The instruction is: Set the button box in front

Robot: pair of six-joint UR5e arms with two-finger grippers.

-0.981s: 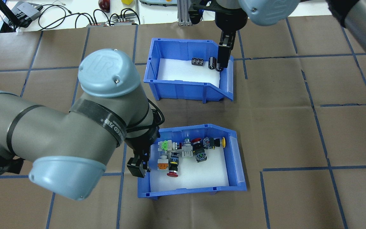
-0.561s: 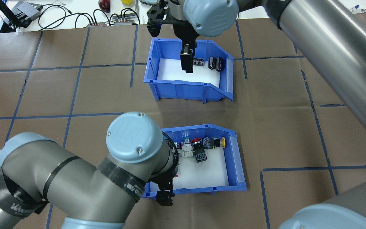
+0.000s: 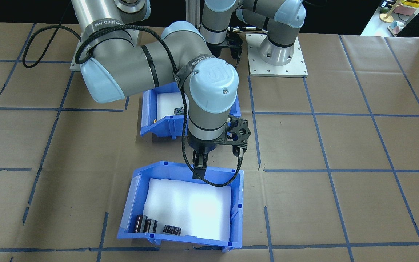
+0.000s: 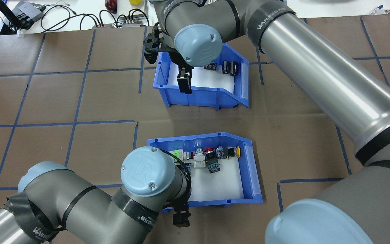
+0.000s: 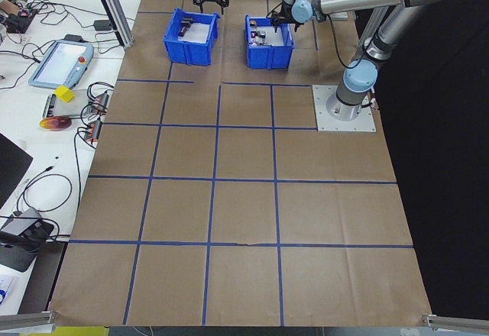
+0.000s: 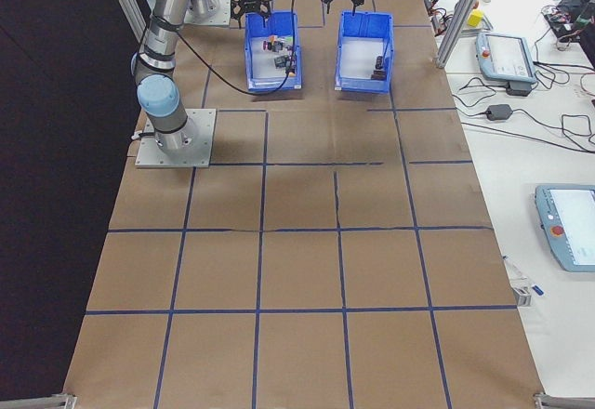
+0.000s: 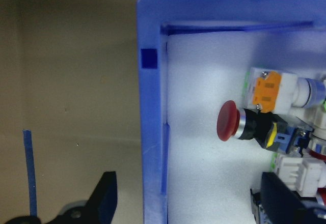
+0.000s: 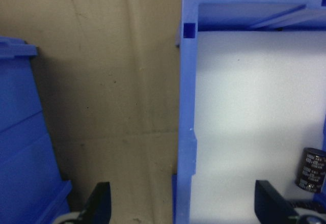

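both my arms swung in over last second. left gripper open astride button box wall, robot-side edge of surface; right gripper open astride other bin wall. nothing clamped; swap next.

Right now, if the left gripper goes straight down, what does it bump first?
Probably the near wall of the button box. The left gripper is open, one finger outside that wall and one inside, so the wall sits between them.

The button box, a blue plastic bin lined with white foam, sits flat on the brown paper on the side nearer the robot's base. Small push-button switches in red, orange, green and yellow cluster along one wall.
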